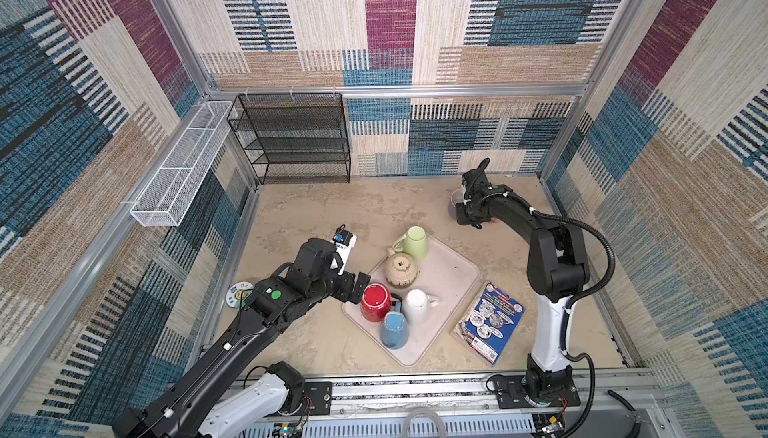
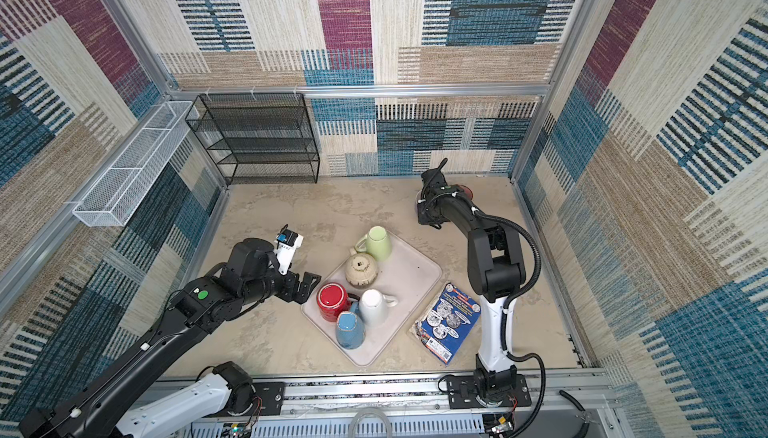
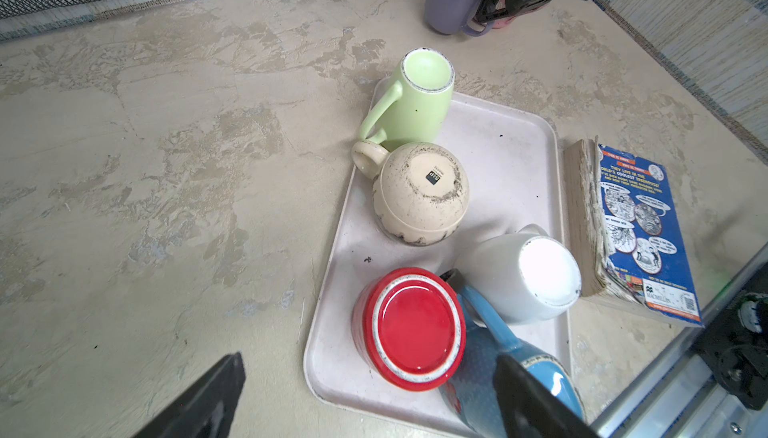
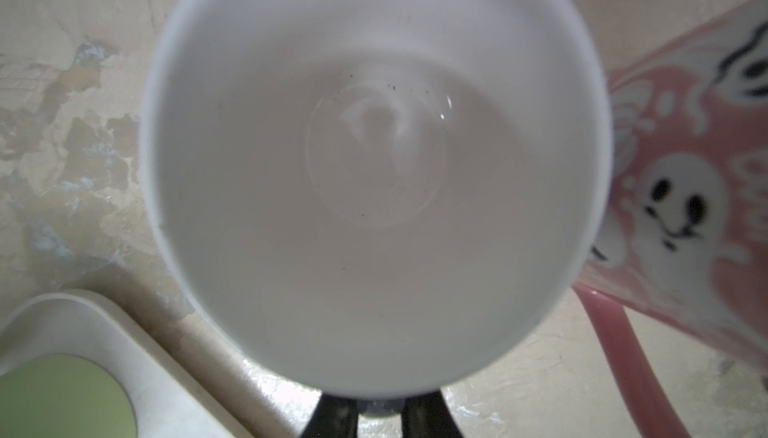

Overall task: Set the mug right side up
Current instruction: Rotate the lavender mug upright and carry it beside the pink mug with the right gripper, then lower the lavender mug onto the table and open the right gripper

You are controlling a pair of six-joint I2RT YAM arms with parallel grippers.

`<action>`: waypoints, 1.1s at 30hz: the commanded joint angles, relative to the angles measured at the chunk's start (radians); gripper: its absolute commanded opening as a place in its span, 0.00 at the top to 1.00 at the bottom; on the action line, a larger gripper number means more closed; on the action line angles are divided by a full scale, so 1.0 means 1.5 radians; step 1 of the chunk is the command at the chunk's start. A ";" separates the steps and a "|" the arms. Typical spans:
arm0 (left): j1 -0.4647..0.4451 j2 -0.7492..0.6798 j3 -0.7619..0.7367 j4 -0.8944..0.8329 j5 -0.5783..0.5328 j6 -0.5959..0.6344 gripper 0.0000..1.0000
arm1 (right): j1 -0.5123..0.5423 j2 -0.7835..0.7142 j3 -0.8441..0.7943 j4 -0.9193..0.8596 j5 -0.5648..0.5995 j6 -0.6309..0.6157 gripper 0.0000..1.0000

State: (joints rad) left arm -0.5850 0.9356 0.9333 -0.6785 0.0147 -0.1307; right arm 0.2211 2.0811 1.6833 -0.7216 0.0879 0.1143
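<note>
Near the far right corner of the table (image 1: pixel 332 207), the lavender mug (image 3: pixel 451 0) is held upright, axis vertical, mouth upward, handle pinched by the right gripper (image 4: pixel 380 409); left gripper (image 3: pixel 370 361) spread.

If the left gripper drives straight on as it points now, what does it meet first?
Probably the upside-down red ceramic mug on the pale tray; depth is unclear, and the blue mug sits beside it.
</note>
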 commanded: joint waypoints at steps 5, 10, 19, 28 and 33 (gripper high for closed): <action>0.002 0.005 0.007 -0.013 0.010 0.013 0.02 | -0.001 0.001 0.013 0.004 0.025 -0.015 1.00; 0.004 0.007 0.007 -0.013 0.023 0.016 0.02 | -0.001 0.002 0.009 0.002 0.043 -0.020 0.96; 0.004 0.014 0.009 -0.013 0.030 0.014 0.03 | -0.002 0.002 0.014 0.004 0.044 -0.023 0.66; 0.004 0.032 0.011 -0.003 0.042 0.005 0.06 | -0.002 -0.024 0.004 0.016 0.030 -0.022 0.46; 0.010 0.077 0.042 -0.004 0.054 0.011 0.09 | 0.004 -0.093 -0.026 0.038 0.014 -0.024 0.36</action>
State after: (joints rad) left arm -0.5751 1.0271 0.9691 -0.6876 0.0685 -0.1284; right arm 0.2195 1.9881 1.6581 -0.7166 0.1268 0.0814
